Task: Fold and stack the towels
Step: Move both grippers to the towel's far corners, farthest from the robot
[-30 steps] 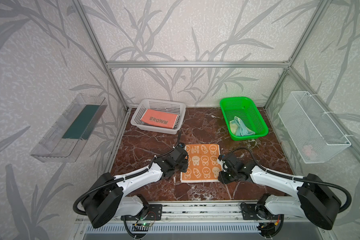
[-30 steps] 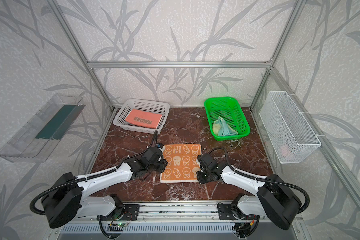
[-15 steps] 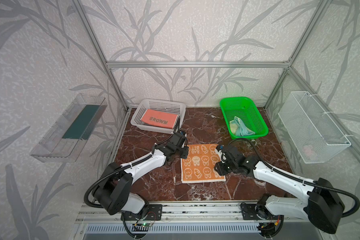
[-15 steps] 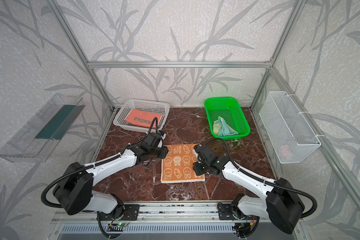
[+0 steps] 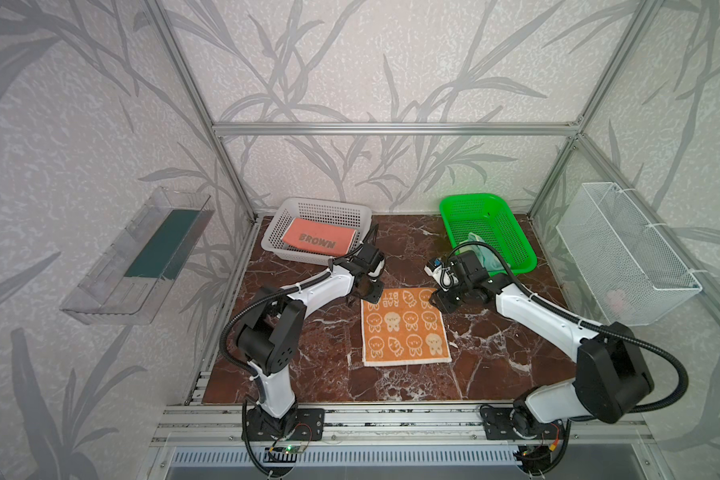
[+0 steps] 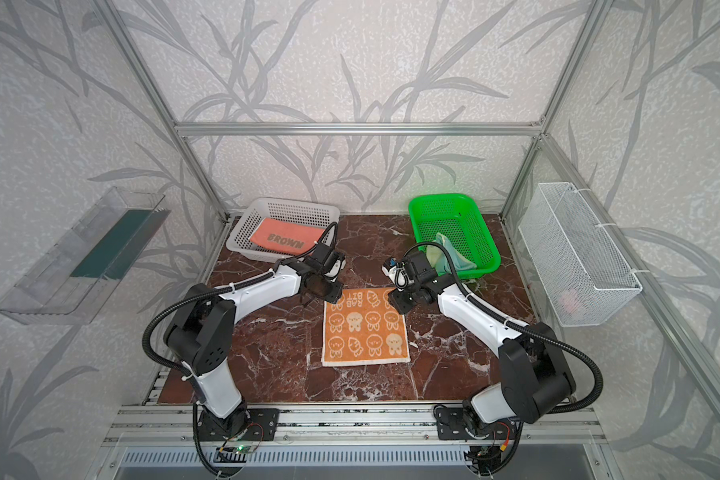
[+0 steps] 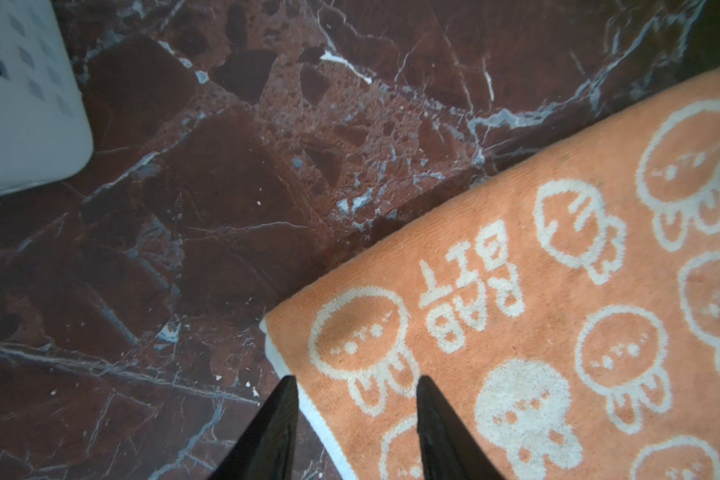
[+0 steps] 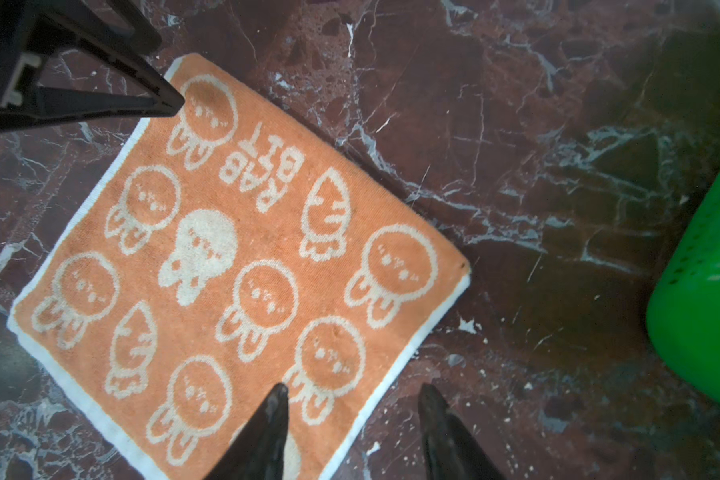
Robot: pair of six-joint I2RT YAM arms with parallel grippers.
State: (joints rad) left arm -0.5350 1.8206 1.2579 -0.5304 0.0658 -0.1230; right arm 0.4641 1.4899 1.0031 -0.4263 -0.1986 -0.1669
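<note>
Jaws released both sides, over far corners of one orange rabbit-print towel (image 5: 404, 328); one salmon towel (image 5: 319, 239), one pale-blue towel (image 6: 460, 262) basketed.

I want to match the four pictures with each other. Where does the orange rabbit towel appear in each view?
In a top view: the orange rabbit towel lies flat, mid-scene.
In a top view: again mid-scene, lying flat.
Left wrist view: only part shows, its corner at the left gripper.
Right wrist view: nearly whole, its edge at the right gripper.
Shared landmark: the RAB BIT lettering, visible in all four.
</note>
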